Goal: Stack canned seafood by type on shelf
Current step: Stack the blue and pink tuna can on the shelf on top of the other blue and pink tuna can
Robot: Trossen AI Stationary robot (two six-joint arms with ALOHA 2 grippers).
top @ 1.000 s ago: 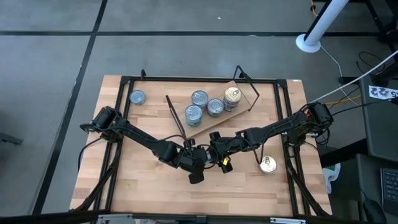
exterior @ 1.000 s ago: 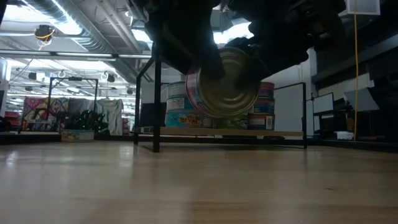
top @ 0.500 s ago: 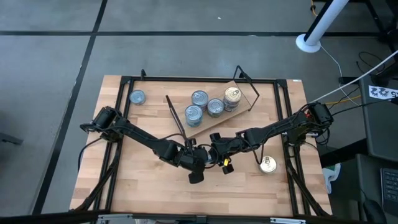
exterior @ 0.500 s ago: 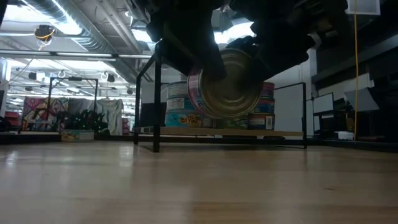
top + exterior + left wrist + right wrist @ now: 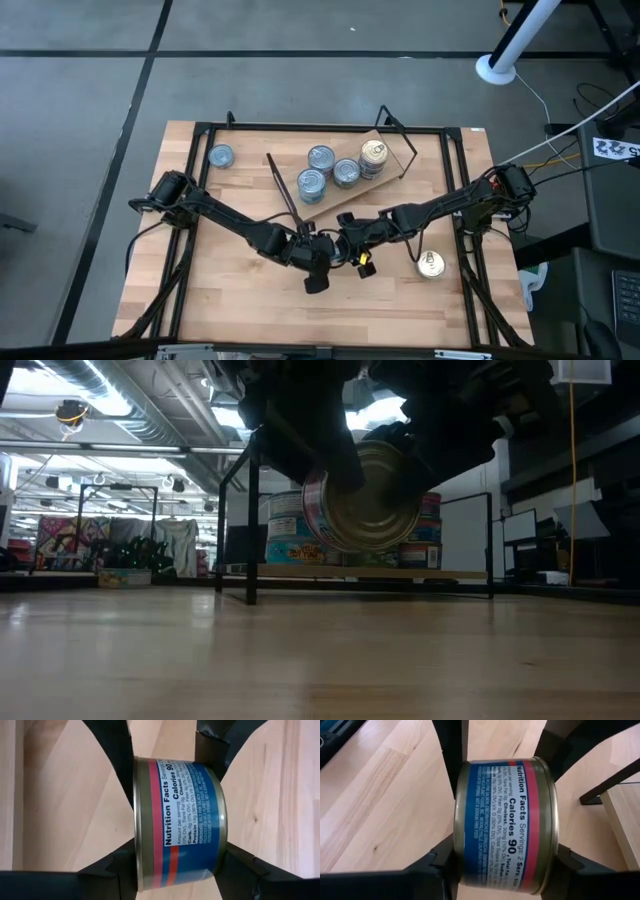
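Tin (image 5: 177, 822): blue label, gold ends, on its side, up in the air over mid table, near shelf (image 5: 385, 170).
L gripper (image 5: 318, 262): closed on tin's flat ends.
R gripper (image 5: 350, 243): closed on it too; both hold same tin.
Feel: hard, smooth metal, prob a bit heavy, can slip.
Best grip: flat ends or round side, squeeze firm.
Shelf tins (image 5: 321, 157): blue ones in a group, gold one (image 5: 373, 152) at the end.

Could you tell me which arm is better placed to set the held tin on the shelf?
Probably right: left gripper and right gripper both clamp the tin, but the right sits nearer the shelf.
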